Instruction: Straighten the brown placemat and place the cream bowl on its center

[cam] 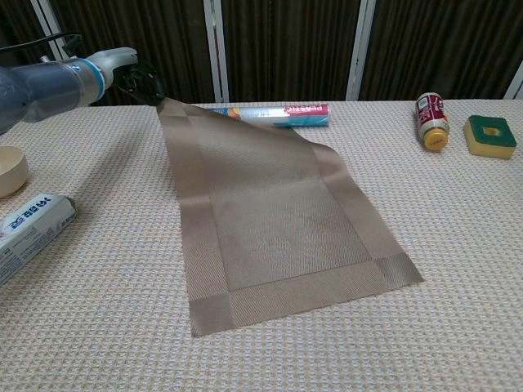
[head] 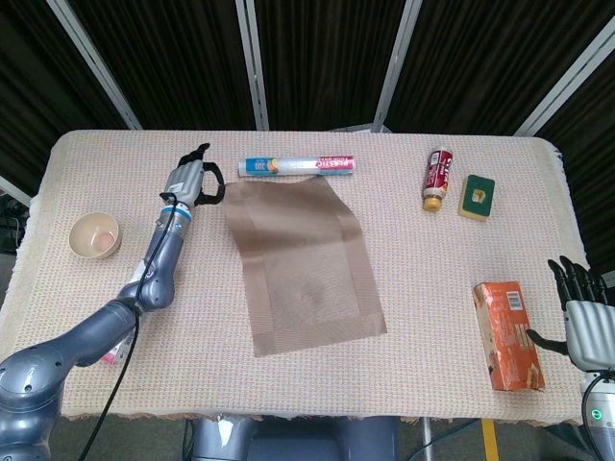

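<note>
The brown placemat [head: 303, 269] [cam: 270, 204] lies unfolded in the middle of the table, skewed, with its far end swung to the left. Its far-left corner is lifted a little. My left hand [head: 195, 179] [cam: 131, 69] pinches that corner, close to the table's back left. The cream bowl [head: 94, 234] [cam: 8, 170] stands upright near the left edge, apart from the mat and the hand. My right hand [head: 581, 317] hangs by the table's front right edge, fingers apart and holding nothing; only the head view shows it.
A wrap roll [head: 296, 166] [cam: 274, 114] lies just behind the mat's far edge. A toothpaste box [cam: 33, 229] is at the front left. A bottle [head: 437, 178] and a green sponge [head: 477, 195] sit at the back right. An orange box [head: 507, 334] lies next to my right hand.
</note>
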You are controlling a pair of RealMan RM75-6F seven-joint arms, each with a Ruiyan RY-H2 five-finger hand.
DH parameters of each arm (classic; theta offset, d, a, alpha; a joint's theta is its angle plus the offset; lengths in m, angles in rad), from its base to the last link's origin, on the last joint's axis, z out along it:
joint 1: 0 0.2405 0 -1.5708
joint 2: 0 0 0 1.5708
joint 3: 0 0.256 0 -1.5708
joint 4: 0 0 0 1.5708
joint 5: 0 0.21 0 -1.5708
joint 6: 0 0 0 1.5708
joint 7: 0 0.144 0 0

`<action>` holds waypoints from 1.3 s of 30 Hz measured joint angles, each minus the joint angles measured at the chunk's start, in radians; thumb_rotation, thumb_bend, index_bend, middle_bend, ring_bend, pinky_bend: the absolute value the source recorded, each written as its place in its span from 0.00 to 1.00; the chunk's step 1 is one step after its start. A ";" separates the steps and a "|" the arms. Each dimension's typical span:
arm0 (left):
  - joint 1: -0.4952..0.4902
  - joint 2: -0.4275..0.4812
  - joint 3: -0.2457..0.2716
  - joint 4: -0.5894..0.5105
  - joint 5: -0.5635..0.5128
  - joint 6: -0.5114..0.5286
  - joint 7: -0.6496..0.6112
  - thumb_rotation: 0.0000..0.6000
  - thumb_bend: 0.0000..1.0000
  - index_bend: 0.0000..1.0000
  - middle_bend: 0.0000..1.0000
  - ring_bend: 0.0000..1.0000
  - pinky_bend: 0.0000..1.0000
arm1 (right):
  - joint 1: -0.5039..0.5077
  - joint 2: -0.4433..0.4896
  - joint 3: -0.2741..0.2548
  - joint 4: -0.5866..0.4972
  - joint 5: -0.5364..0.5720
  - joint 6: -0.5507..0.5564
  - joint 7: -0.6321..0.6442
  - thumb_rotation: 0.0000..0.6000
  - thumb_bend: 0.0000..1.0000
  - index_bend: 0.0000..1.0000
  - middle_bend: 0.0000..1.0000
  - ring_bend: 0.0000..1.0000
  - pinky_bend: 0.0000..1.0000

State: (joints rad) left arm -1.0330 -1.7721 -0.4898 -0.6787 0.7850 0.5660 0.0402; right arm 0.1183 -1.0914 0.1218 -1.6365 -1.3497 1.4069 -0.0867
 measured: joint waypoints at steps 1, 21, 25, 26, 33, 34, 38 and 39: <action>0.008 0.001 0.006 0.008 0.013 0.000 -0.010 1.00 0.18 0.24 0.00 0.00 0.00 | 0.000 -0.001 -0.001 0.000 -0.001 -0.001 -0.001 1.00 0.00 0.00 0.00 0.00 0.00; 0.291 0.332 0.160 -0.468 0.239 0.280 -0.022 1.00 0.03 0.00 0.00 0.00 0.00 | 0.069 0.011 -0.018 -0.033 -0.107 -0.063 -0.055 1.00 0.00 0.00 0.00 0.00 0.00; 0.374 0.451 0.194 -0.689 0.250 0.384 0.050 1.00 0.02 0.00 0.00 0.00 0.00 | 0.122 0.018 -0.024 -0.032 -0.169 -0.114 -0.053 1.00 0.00 0.00 0.00 0.00 0.00; 0.395 0.478 0.202 -0.742 0.251 0.411 0.068 1.00 0.02 0.00 0.00 0.00 0.00 | 0.144 0.021 -0.025 -0.033 -0.185 -0.143 -0.045 1.00 0.00 0.00 0.00 0.00 0.00; 0.587 0.650 0.284 -1.090 0.261 0.667 0.198 1.00 0.03 0.00 0.00 0.00 0.00 | 0.313 0.021 -0.033 -0.028 -0.281 -0.348 0.013 1.00 0.00 0.05 0.00 0.00 0.00; 0.610 0.664 0.296 -1.114 0.265 0.695 0.212 1.00 0.03 0.00 0.00 0.00 0.00 | 0.337 0.013 -0.034 -0.024 -0.292 -0.373 0.019 1.00 0.00 0.05 0.00 0.00 0.00; 0.681 0.697 0.341 -1.181 0.287 0.785 0.258 1.00 0.04 0.00 0.00 0.00 0.00 | 0.424 -0.050 -0.041 0.026 -0.327 -0.470 0.024 1.00 0.00 0.09 0.00 0.00 0.00; 0.694 0.703 0.353 -1.197 0.293 0.799 0.268 1.00 0.04 0.00 0.00 0.00 0.00 | 0.438 -0.066 -0.043 0.041 -0.329 -0.489 0.019 1.00 0.00 0.10 0.00 0.00 0.00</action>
State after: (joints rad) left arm -0.3389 -1.0693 -0.1364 -1.8761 1.0783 1.3652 0.3080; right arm 0.5563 -1.1575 0.0792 -1.5959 -1.6788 0.9182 -0.0678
